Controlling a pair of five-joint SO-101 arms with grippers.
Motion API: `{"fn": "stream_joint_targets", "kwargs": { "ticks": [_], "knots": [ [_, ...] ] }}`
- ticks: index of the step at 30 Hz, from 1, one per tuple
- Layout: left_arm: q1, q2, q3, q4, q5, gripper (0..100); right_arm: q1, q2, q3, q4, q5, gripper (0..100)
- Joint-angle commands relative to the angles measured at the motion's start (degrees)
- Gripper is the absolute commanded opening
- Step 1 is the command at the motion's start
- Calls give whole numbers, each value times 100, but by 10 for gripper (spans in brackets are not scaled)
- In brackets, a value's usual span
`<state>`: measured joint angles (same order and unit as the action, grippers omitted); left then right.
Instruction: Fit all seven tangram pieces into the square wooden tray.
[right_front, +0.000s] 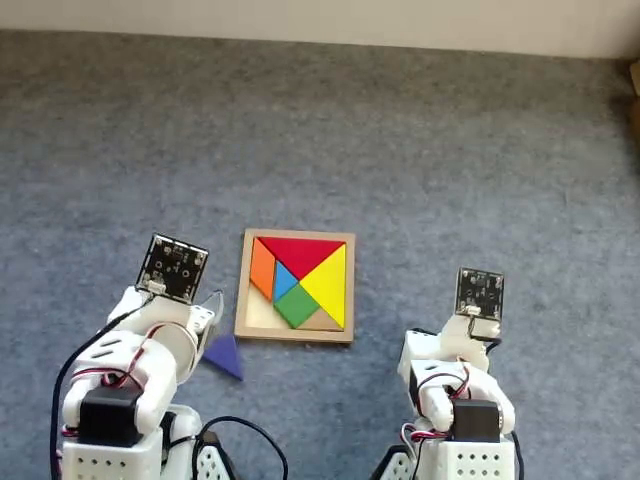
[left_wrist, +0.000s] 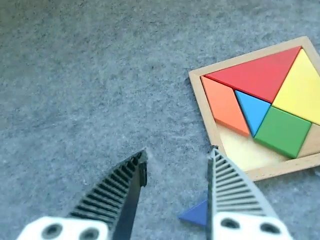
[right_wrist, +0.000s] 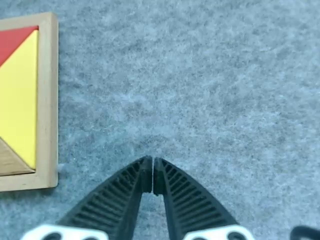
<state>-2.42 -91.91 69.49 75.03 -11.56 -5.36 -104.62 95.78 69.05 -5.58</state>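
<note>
The square wooden tray (right_front: 243, 290) lies mid-table holding red, yellow, orange, light blue, green and tan pieces, with a bare triangular gap (left_wrist: 247, 152) at its near left corner. A dark blue triangle (right_front: 225, 356) lies on the carpet just outside that corner, partly behind one finger in the left wrist view (left_wrist: 196, 214). My left gripper (left_wrist: 177, 167) is open, hovering over the carpet beside the tray's left edge, nothing between its fingers. My right gripper (right_wrist: 152, 172) is shut and empty, over the carpet right of the tray (right_wrist: 47, 100).
Grey carpet covers the whole table. A pale wall strip runs along the far edge (right_front: 320, 20). Both arm bases stand at the near edge (right_front: 110, 420) (right_front: 460, 420).
</note>
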Motion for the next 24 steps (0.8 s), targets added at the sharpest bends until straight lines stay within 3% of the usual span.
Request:
{"fn": "stream_joint_targets", "kwargs": {
  "ticks": [1,7,17,24],
  "knots": [
    [-75,-13,-593,264,-185,204,57,-66,681,22,-44,25],
    [-84,743,-1024,571,-325,274,57,-66,681,22,-44,25],
    [-75,2835,-2686,1670,-343,282,57,-66,681,22,-44,25],
    [-57,3565,-2835,2004,-316,324,57,-66,681,22,-44,25]
  ]
}}
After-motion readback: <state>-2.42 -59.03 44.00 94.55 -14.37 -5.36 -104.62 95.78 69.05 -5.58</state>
